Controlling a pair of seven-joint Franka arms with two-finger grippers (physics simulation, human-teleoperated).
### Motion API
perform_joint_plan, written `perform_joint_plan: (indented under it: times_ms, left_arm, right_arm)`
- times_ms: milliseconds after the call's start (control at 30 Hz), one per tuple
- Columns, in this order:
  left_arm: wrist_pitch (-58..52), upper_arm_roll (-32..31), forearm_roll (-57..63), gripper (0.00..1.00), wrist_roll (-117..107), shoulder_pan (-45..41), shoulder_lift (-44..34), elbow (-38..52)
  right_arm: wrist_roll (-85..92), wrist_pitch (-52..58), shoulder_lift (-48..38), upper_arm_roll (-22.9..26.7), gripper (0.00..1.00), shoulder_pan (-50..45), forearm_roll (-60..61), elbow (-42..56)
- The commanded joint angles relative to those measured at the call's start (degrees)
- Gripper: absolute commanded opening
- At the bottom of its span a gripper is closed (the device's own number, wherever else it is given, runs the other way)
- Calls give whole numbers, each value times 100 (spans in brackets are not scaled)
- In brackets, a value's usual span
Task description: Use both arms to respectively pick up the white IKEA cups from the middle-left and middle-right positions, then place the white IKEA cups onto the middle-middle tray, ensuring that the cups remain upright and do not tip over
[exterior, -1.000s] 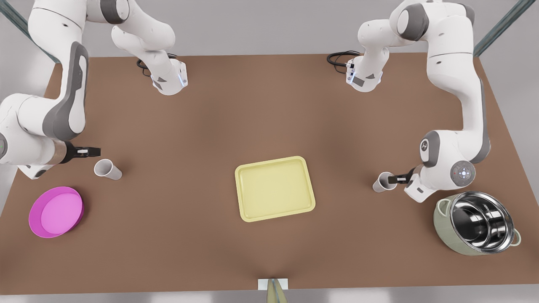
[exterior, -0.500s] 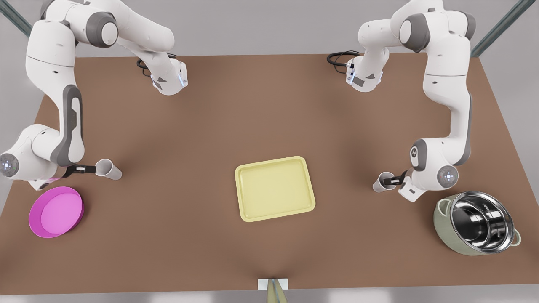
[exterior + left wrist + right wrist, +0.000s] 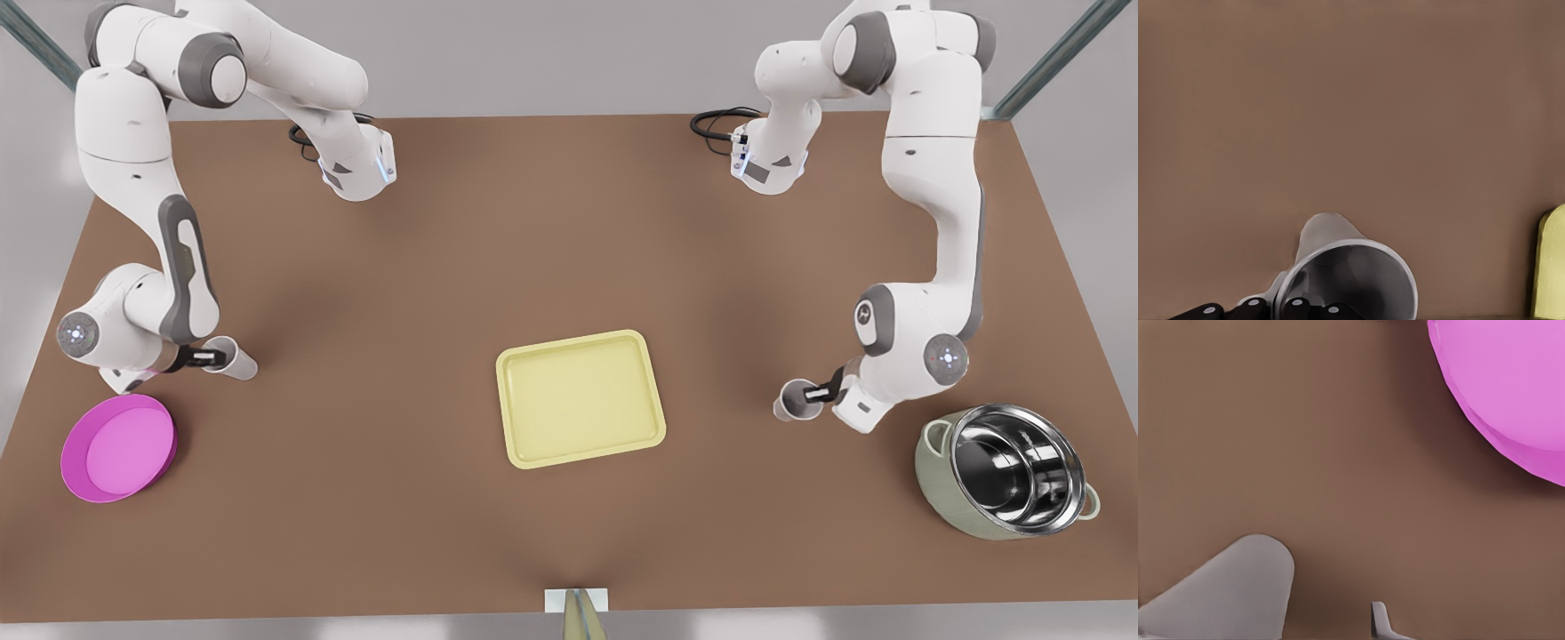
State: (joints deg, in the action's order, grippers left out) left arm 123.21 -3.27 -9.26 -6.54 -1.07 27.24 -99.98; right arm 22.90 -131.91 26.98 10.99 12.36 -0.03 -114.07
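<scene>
Shifted toward the tray, one plain white tapered cup sits clamped in the left gripper; the right gripper has reached the other cup, grip impossible to tell.

left gripper: tiny in the front view, half covered by its own wrist; grip cannot be told
right gripper: small and dark against its cup, grip unclear
cup at the left gripper: near rim cut off in the left wrist view
cup at the right gripper: cropped, mouth out of frame
tray: a sliver at the picture's edge
magenta bowl: partly cropped
pale object at the table's near edge: cut off, unidentifiable
</scene>
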Motion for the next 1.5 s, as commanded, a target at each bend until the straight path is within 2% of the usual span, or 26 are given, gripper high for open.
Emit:
perform_joint_plan:
  times_ms: [0, 100, 133, 200, 233, 333, 367, 533, 600, 767, 800, 833, 900, 933, 1000, 1033, 1067, 1200, 1300, 1333, 1367, 1400, 1433, 1467]
  left_arm:
    - [-42, -271, -243, 21, -717, -96, -8, 163]
    - [-34, -1395, -243, 21, -1613, -113, 80, 215]
    - [141, -1589, -208, 21, -1780, -200, 133, 233]
    - [292, -1598, -234, 21, -2290, -552, 229, 364]
    - [292, -1607, -225, 21, -2579, -737, 431, 654]
    - [1012, -1598, -7, 21, -3037, -1098, 792, 787]
    - [1056, -1598, 47, 21, -3037, -1115, 897, 787]
    - [1197, -1598, 267, 21, -3046, -1221, 1135, 734]
    - [1188, -1598, 267, 21, -3046, -1221, 1214, 708]
    - [1179, -1589, 267, 21, -3046, -1185, 1267, 655]
    - [1179, -1598, 267, 33, -3046, -1185, 1267, 655]
    - [1179, -1598, 267, 54, -3037, -1185, 1267, 655]
    - [1179, -1598, 267, 90, -3046, -1177, 1258, 655]
    - [1188, -1598, 267, 100, -3046, -1177, 1258, 655]
    - [1188, -1598, 258, 100, -3046, -1177, 1258, 664]
    - [1188, -1598, 258, 100, -3046, -1177, 1249, 664]
    - [1188, -1598, 258, 100, -3046, -1168, 1249, 664]
    - [1092, -1598, 249, 100, -3178, -1142, 1100, 664]
    - [459, -1581, 258, 100, -3415, -1054, 731, 734]
    - [-304, -1502, 415, 100, -3415, -1010, 546, 1014]
    - [-2289, -1423, 1101, 100, -3398, -931, 581, 2278]
    - [-3679, -1422, 1497, 100, -2960, -720, 616, 3168]
    - [-4480, -1422, 1585, 100, -2089, -360, 599, 3695]
    - [-4727, -1431, 1647, 100, -1570, -17, 590, 3871]
  right_arm:
    - [302, -142, -26, -18, 41, -23, 12, 34]
    - [285, 34, -140, -27, 21, -181, 12, 87]
    - [285, 43, -158, -27, 21, -252, 12, 96]
    - [285, 279, -184, -80, 21, -357, 12, 271]
    - [285, 806, -166, -272, 21, -419, 12, 649]
    - [267, 1229, -166, -1477, 21, -699, 12, 1141]
    - [241, 1229, -158, -1609, 21, -1120, 47, 1326]
    - [-381, 1229, 466, -1601, 21, -2790, 1436, 2424]
    - [-1402, 1229, 967, -1600, 21, -3354, 1480, 3110]
    - [-2484, 1212, 2154, -1600, 21, -4005, 1462, 4622]
    - [-2615, 1142, 2242, -1574, 21, -4101, 1462, 4631]
    - [-2660, 1054, 2330, -1557, 21, -4163, 1462, 4631]
    - [-2809, 966, 2479, -1548, 21, -4330, 1454, 4631]
    - [-2809, 940, 2514, -1539, 21, -4348, 1454, 4631]
    - [-2809, 931, 2523, -1539, 21, -4348, 1454, 4631]
    - [-2818, 931, 2514, -1539, 64, -4348, 1454, 4631]
    - [-2818, 913, 2514, -1530, 100, -4348, 1454, 4622]
    - [-2809, 764, 2532, -1530, 100, -4348, 1454, 4587]
    - [-2791, 772, 2497, -1539, 100, -4348, 1454, 4570]
    - [-2791, 799, 2435, -1548, 100, -4348, 1462, 4561]
    - [-2800, 851, 2374, -1557, 100, -4365, 1471, 4561]
    - [-2800, 895, 2172, -1565, 100, -4356, 1480, 4447]
    - [-2826, 1053, 1768, -1565, 100, -4392, 1480, 4192]
    - [-2827, 1431, 1320, -1557, 100, -4339, 1480, 3849]
